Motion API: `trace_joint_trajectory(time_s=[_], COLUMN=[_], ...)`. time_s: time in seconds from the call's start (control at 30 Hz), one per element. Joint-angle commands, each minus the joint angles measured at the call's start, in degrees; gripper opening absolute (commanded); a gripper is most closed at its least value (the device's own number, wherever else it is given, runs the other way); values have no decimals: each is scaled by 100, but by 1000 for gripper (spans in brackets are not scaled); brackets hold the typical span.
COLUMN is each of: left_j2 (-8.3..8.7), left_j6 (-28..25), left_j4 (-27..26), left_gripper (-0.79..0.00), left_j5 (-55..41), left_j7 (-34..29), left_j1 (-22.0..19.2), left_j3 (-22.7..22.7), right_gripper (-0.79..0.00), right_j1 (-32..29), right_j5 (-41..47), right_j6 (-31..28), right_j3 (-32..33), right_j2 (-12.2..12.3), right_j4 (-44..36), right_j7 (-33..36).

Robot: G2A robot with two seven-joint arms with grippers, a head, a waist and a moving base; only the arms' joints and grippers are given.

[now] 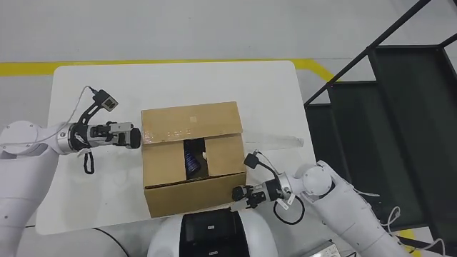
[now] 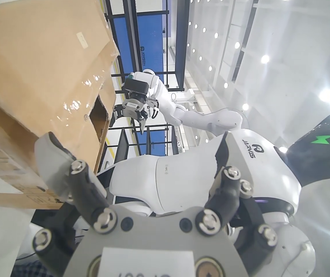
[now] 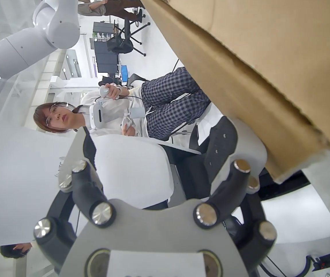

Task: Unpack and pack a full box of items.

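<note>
Box on tabletop: flaps part-open, dark item inside, perhaps a bag. Your left hand, right hand: both released, flanking. Unpacking stage; next, widen flaps.

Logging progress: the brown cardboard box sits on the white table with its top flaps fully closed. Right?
No: the top view shows the brown cardboard box with flaps parted, a dark item visible in the gap. It does sit on the white table.
</note>
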Motion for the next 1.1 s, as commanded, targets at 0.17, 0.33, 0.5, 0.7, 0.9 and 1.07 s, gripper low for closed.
trace_joint_trajectory(time_s=[0.17,0.33,0.5,0.7,0.9,1.07], left_j2=[67,105,65,-18,-95,-245], left_j6=[108,17,-50,-60,-61,-61], left_j4=[185,263,457,597,707,991], left_gripper=[0,0,0,0,0,0], left_j5=[-106,-310,-622,-1265,-1506,-1428], left_j7=[0,0,0,0,0,0], left_j1=[-44,-123,-298,-561,-954,-1364], left_j3=[390,590,811,1060,1163,1280], right_gripper=[0,0,0,0,0,0], right_j1=[-213,-354,-372,-448,-542,-649], right_j5=[191,352,494,996,1560,1757], right_j6=[-285,-372,-376,-526,-676,-714], right_j3=[270,388,393,479,716,941], right_j2=[63,119,148,201,275,341], right_j4=[-329,-491,-520,-616,-711,-713], right_j7=[-450,-396,-342,-116,119,81])
